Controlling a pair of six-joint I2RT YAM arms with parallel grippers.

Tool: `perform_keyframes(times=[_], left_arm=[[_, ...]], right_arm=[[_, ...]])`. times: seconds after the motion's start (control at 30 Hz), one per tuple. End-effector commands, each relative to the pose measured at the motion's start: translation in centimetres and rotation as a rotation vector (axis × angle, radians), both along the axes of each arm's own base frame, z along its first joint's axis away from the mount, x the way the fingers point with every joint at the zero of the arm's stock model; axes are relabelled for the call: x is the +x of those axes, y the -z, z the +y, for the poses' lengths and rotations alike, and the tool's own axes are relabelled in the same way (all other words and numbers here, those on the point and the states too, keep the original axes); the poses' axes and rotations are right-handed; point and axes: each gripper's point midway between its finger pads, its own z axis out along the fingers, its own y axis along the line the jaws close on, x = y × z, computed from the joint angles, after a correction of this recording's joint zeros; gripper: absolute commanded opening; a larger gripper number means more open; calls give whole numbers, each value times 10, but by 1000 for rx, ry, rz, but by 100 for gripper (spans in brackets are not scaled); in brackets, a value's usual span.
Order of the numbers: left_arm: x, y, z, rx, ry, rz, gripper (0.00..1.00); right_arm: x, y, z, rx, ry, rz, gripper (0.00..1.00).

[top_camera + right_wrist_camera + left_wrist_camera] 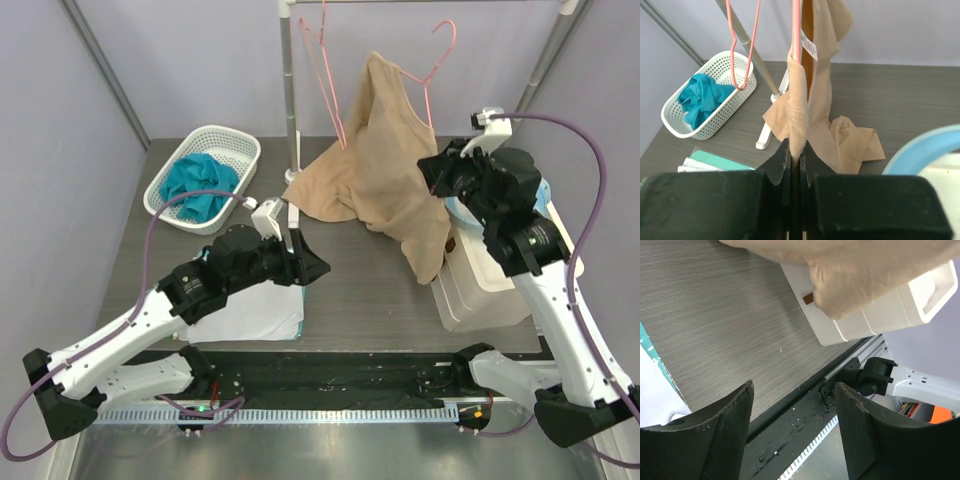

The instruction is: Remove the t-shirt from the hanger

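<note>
A tan t-shirt (385, 160) is on a pink wire hanger (436, 62) that is off the rail, its lower part draped on the table. My right gripper (432, 172) is shut on the shirt's ribbed collar edge (797, 112), right beside the hanger's pink wire (796, 30). My left gripper (308, 262) is open and empty, raised over the table in front of the shirt.
A second, empty pink hanger (322, 60) hangs on the rail by the rack's post (290, 100). A white basket (222, 140) with teal cloth stands at the back left. Folded white cloth (255, 312) lies under the left arm. A white bin (480, 290) stands at right.
</note>
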Motion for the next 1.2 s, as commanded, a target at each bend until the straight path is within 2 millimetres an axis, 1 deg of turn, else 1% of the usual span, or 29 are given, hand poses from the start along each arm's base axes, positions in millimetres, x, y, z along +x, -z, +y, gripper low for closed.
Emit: perform_keyframes(times=[0.0,0.03,0.07,0.1,0.13,0.17,0.2,0.23,0.27,0.3,0.33,0.37,0.4,0.43,0.47,0.5,0.53,0.57,0.6,0.63,0.67,0.7,0.73,0.87,0.9,0.93,1.03,1.17], left_arm=[[8,-38,-15,-71,21,-73,65],[11,-36,-20,-64,25,-68,65],[13,-40,-22,-71,27,-76,64],[16,-51,-24,-87,25,-90,64],[17,-54,-28,-83,31,-95,64],[22,-54,-31,-75,29,-99,63],[26,-67,-34,-87,20,-120,63],[30,-71,-35,-85,9,-135,64],[35,-76,-41,-83,9,-138,64],[45,-78,-40,-69,-40,-148,63],[51,-79,-40,-63,-63,-142,63],[55,-89,-43,-73,-74,-152,63],[63,-84,-51,-57,-84,-145,63],[69,-84,-54,-48,-99,-148,63],[75,-97,-58,-56,-111,-166,63],[80,-83,-67,-10,-116,-146,61],[88,-83,-68,8,-152,-157,61],[92,-96,-72,3,-165,-178,61],[97,-82,-82,44,-164,-164,61],[102,-82,-85,58,-180,-172,61],[106,-89,-90,56,-183,-189,62],[113,-78,-95,89,-192,-175,62],[117,-87,-98,79,-201,-183,63],[126,-92,-111,75,-218,-195,63],[129,-87,-115,81,-217,-191,63],[129,-91,-118,73,-215,-195,62],[134,-87,-121,80,-233,-195,61],[142,-82,-124,107,-252,-201,56]], right_arm=[[-37,-15,5,94,-72,-45,1],[-42,4,10,91,-106,-5,1],[-56,3,11,113,-137,-13,1],[-63,11,15,122,-168,1,1],[-68,33,19,125,-193,42,1],[-82,34,22,143,-237,34,1],[-89,41,22,159,-241,46,1],[-92,62,22,155,-245,83,1],[-101,63,21,164,-258,69,1],[-105,70,19,153,-254,74,1],[-107,85,15,142,-237,111,1],[-108,89,10,132,-211,110,1],[-114,88,6,125,-206,91,1],[-118,92,4,120,-203,96,1],[-121,92,2,118,-202,88,1],[-128,87,0,127,-207,60,1],[-129,89,-1,127,-203,55,1],[-131,89,-3,126,-198,47,1],[-135,90,-6,127,-193,32,1],[-137,90,-7,120,-194,22,1],[-139,89,-7,124,-194,19,1],[-142,90,-7,124,-202,16,1],[-145,89,-7,128,-208,13,1],[-152,97,-6,132,-225,12,1],[-152,100,-7,130,-220,16,1],[-154,99,-9,133,-218,6,1],[-157,95,-9,132,-225,-3,1],[-160,92,-8,137,-232,-7,1]])
